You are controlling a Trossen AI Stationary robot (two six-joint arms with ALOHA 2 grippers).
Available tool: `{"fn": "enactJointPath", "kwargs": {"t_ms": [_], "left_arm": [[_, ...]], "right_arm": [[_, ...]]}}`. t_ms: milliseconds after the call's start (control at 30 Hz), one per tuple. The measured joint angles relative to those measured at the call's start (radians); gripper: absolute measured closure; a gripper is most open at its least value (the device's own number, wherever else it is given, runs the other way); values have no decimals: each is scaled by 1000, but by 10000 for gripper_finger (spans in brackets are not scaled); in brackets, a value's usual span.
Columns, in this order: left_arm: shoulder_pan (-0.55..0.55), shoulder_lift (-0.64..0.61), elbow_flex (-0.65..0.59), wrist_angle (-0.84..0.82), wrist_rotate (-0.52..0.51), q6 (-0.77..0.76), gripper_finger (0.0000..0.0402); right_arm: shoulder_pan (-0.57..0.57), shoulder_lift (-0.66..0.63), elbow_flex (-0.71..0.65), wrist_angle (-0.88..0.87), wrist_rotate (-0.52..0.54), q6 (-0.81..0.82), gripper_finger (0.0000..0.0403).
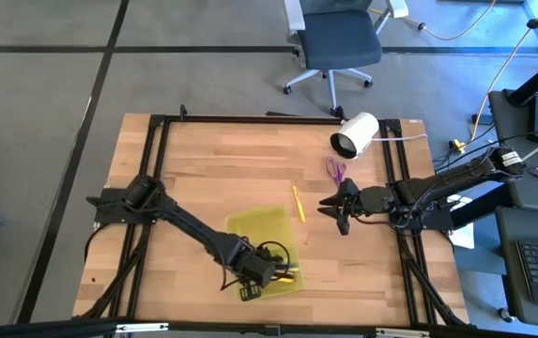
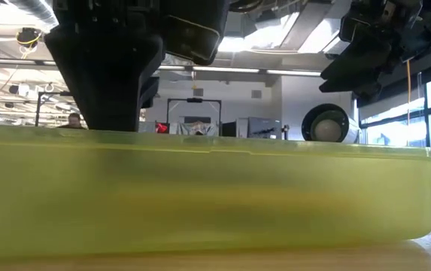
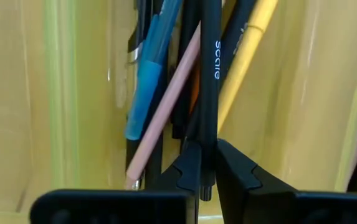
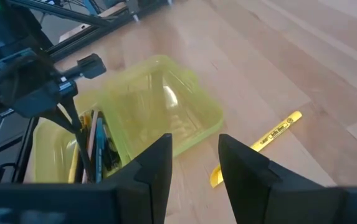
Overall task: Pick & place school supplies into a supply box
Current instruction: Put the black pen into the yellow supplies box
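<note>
Black pen (image 3: pixel 210 74), pinched tight betw. left end effector's (image 3: pixel 207 177) fingers, hangs down into supply box (image 1: pixel 259 230) among pens already dropped there – prob. so release lands it w/ the rest. Right end effector (image 1: pixel 341 212) hovers partly open, holding nothing, over bare worktop (image 1: pixel 203 169); yellow pen (image 1: pixel 299 204) lies just beside it, purple scissors (image 1: pixel 335 170) near, both still out of box. White cylinder (image 1: pixel 356 134) beyond. Low view: box wall blocks contents; pen count unclear.

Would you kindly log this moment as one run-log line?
left gripper: shut on black pen in box | right gripper: open, empty, above table | yellow pencil, scissors: on table, outside box
</note>
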State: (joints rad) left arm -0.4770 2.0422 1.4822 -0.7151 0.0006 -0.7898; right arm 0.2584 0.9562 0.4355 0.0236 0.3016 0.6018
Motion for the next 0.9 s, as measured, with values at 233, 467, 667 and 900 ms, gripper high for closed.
{"fn": "enactJointPath", "kwargs": {"t_ms": [233,467,667,900], "left_arm": [[0,1,0,3,24,0,348],[1,-1,0,3,87,-9,329],[2,-3,0,-1,81,19,323],[8,-4,0,-1,80,116,322]], "right_arm": [[0,0,0,3,0,0,268],[0,0,0,5,-36,46,266],[-1,0,0,4,-34,106,220],[-8,0,0,16,-25,122,151]]}}
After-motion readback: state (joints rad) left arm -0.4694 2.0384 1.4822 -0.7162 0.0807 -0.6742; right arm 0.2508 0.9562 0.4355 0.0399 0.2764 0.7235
